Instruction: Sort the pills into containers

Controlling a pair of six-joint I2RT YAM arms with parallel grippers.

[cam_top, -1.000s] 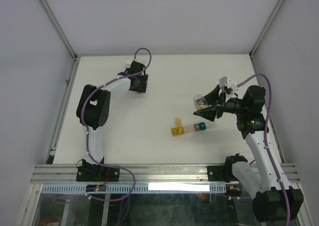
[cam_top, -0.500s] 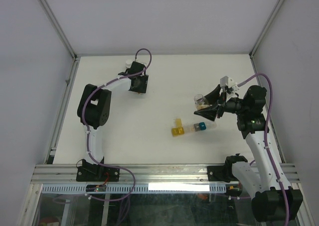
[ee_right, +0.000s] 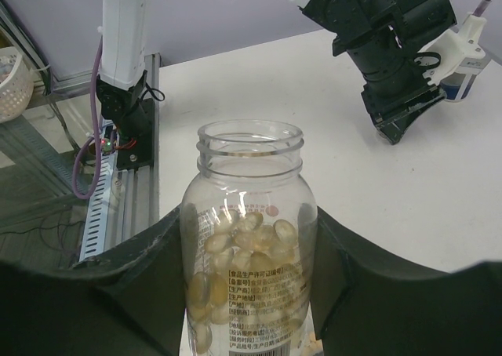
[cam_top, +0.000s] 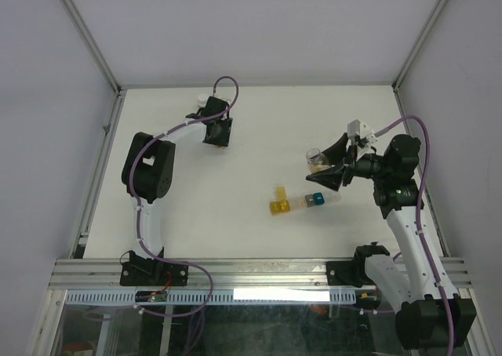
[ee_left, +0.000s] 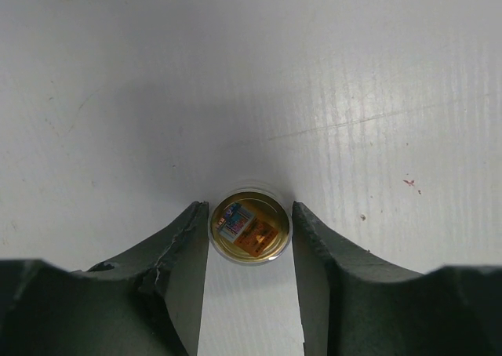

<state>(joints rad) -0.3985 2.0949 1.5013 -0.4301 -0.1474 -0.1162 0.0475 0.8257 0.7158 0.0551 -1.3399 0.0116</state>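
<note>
Pills (ee_right: 249, 246) inside bottle (ee_right: 249, 187), right-wrist and top views

We're seeing white links (cam_top: 147, 227), black joint housings (cam_top: 147, 170), purple cables (cam_top: 225, 78); left claw (ee_left: 251, 211) and right claw (ee_right: 249, 215) looking matte black.

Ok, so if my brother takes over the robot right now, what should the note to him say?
The left gripper is shut on a round gold lid lying on the table, far left.
The right gripper is shut on the open bottle, held upright, with pills inside.
The boxes sit in a row on the table just nearer than the bottle: the yellow box at the left end, the teal box towards the right.
Done: the bottle is open.
Left: getting pills into the boxes. I cannot tell if any box holds one yet.
</note>
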